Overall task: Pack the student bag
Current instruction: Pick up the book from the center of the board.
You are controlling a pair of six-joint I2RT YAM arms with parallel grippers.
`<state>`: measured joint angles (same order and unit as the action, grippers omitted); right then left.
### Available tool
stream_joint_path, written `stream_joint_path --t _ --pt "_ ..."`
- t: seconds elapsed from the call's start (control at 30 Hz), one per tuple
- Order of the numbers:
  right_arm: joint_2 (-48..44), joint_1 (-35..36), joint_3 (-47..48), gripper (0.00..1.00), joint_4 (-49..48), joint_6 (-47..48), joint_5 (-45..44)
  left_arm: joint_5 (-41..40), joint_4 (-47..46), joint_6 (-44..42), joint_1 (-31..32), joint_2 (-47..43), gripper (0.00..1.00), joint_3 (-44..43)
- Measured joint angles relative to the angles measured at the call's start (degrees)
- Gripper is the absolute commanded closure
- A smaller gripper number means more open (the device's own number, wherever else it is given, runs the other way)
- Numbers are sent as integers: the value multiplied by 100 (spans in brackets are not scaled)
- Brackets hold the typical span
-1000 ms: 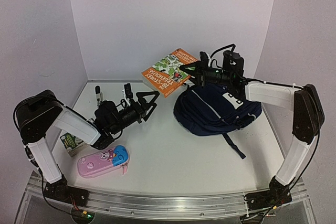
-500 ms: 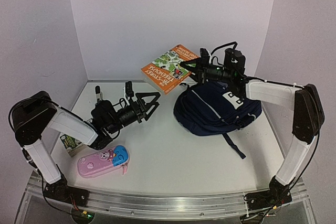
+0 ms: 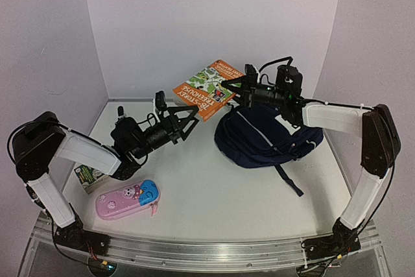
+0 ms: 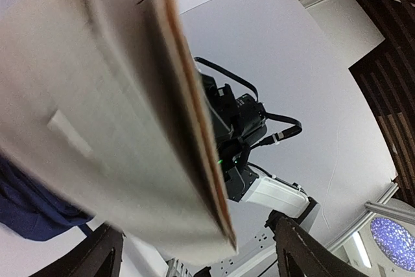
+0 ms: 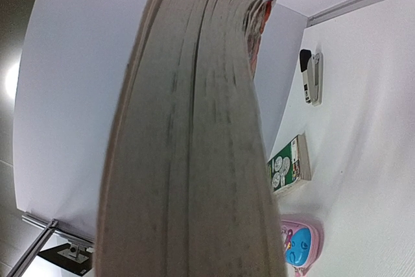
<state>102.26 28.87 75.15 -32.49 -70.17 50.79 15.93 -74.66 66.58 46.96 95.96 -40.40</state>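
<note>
Navy bag (image 3: pixel 259 137): lies on the surface (image 3: pixel 214 192) toward its far right corner; whether its zip is open, I cannot tell
Done: nothing can be seen packed yet; a book (image 3: pixel 206 89) is up in the air, tilted, over the bag's far left side
To do: by my judgement the book has to go in, then likely the pencil case (image 3: pixel 128 199) at the near left corner, the green pack (image 3: pixel 87 176) by the left edge and the stapler (image 3: pixel 120 113) toward the far left corner
Stage: early, I judge
Right claw (image 3: pixel 237 87): narrow, clamped on the book's right end and bearing it
Left claw (image 3: pixel 187 120): spread wide, a finger on each side of the book's lower corner; whether it touches, I cannot tell
</note>
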Motion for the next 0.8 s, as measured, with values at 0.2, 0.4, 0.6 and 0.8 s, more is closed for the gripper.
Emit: stream_joint_path --t 0.2,0.4,0.6,0.8 --pt "0 105 -194 100 -67 3 64 -4 -37 118 0 0 39 -125" --pt "0 159 -248 100 -218 7 88 -113 13 154 0 0 56 -125" --pt "0 195 -333 100 -401 2 76 -190 85 153 0 0 66 -125" --pt "-4 235 -498 100 -608 34 18 -281 178 193 7 0 81 -111"
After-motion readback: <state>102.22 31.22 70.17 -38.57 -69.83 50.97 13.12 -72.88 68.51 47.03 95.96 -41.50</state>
